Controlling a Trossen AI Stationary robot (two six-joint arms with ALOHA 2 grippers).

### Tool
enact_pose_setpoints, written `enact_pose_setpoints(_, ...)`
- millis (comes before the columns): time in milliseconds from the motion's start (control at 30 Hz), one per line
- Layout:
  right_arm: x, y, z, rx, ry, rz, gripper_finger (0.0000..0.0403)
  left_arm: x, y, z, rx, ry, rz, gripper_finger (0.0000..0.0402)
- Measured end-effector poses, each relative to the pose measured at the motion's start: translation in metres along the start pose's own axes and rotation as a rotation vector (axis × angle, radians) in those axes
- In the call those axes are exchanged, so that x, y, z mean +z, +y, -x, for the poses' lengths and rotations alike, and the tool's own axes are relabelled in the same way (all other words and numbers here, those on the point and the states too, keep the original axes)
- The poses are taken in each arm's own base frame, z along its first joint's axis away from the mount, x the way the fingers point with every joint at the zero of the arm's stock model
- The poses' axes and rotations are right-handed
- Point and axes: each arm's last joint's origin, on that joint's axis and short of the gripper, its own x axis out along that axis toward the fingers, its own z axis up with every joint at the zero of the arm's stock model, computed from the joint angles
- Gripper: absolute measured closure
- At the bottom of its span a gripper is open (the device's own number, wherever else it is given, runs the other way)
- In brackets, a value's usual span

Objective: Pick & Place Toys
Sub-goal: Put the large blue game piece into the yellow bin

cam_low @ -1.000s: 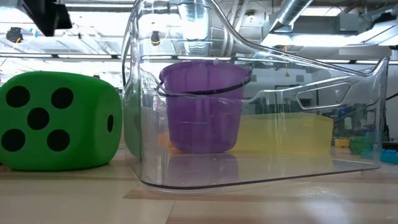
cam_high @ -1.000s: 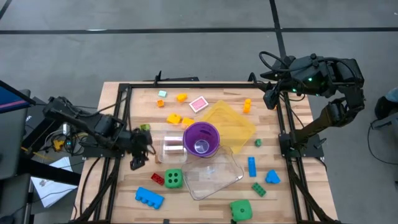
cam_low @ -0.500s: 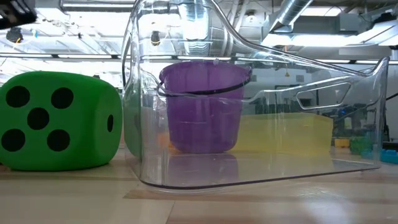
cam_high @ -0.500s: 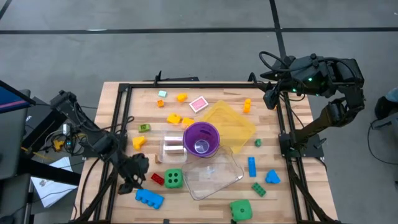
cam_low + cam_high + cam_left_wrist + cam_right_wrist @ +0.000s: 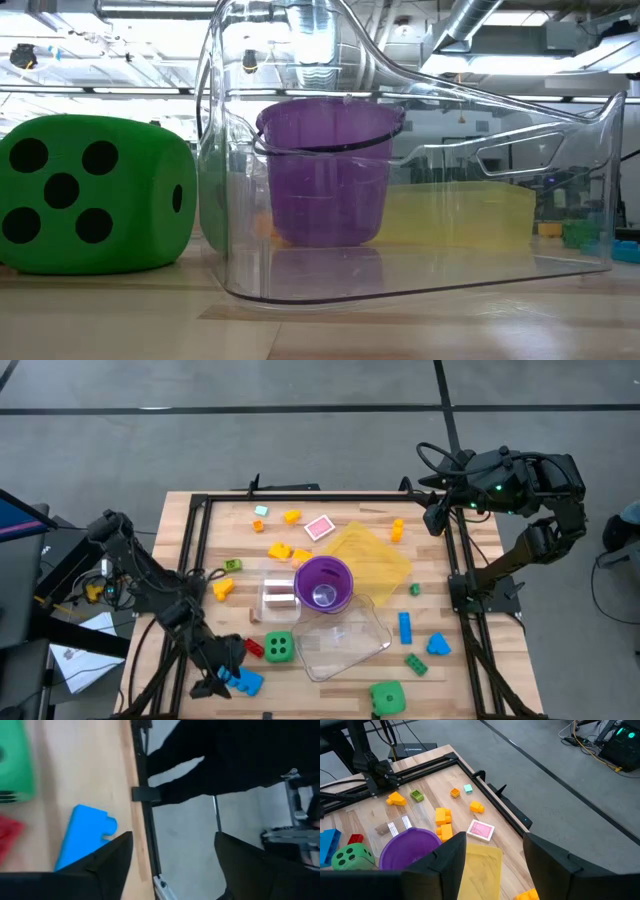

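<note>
Hovering at the near left corner of the table [image 5: 470, 530], the left gripper [image 5: 220, 682] sits just beside the big blue brick [image 5: 243, 680], at that brick's left end. In the left wrist view its two dark fingers [image 5: 112, 857] stand spread apart with nothing between them, and the blue brick lies on the wood close to one fingertip; contact cannot be confirmed.

To the right of the blue brick lie a small red brick [image 5: 253, 648] and a green black-dotted die [image 5: 280, 647], the two close together. Farther back on the left side are a small green piece [image 5: 232, 565] and a yellow piece [image 5: 222, 588]. Along the far edge lie a pale blue bit [image 5: 261, 511], orange and yellow bricks [image 5: 291, 517] and a pink square piece [image 5: 319, 527].

At mid-table the purple cup [image 5: 323, 584] stands upright, touching a clear tub [image 5: 340, 640] on its near side and overlapping a yellow translucent tray [image 5: 375, 560]. A second green die [image 5: 387, 698] rests at the near edge.

On the right side lie an orange brick [image 5: 397, 530], a blue upright brick [image 5: 405, 627], a blue wedge [image 5: 438, 644] and a green brick [image 5: 416, 664].

The right gripper [image 5: 436, 518] waits above the far right corner, well apart from the toys. Its fingers [image 5: 445, 862] are parted and empty.
</note>
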Motion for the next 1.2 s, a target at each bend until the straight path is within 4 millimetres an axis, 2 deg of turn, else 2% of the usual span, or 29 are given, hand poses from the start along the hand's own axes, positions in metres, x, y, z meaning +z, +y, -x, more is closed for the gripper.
enact_pose_setpoints(167, 0.000, 0.000, 0.000, 0.000, 0.000, 0.000, 0.0212, -0.006, 0.002, -0.018, 0.024, 0.064, -0.069, 0.0061)
enact_pose_setpoints(333, 0.000, 0.002, -0.003, -0.004, 0.009, 0.006, 0.0212, -0.016, 0.010, -0.033, 0.179, 0.087, -0.114, 0.0038)
enact_pose_setpoints(667, -0.002, 0.003, -0.006, -0.008, 0.022, 0.006, 0.0212, -0.037, 0.014, -0.056, 0.330, 0.133, -0.188, 0.0045)
enact_pose_setpoints(967, 0.000, -0.002, -0.009, -0.036, 0.024, -0.023, 0.0212, -0.040, 0.023, -0.056, 0.507, 0.087, -0.231, 0.0050)
enact_pose_setpoints(1200, 0.001, -0.005, -0.010, -0.051, 0.025, -0.033, 0.0212, -0.050, 0.017, -0.055, 0.522, 0.095, -0.278, 0.0054)
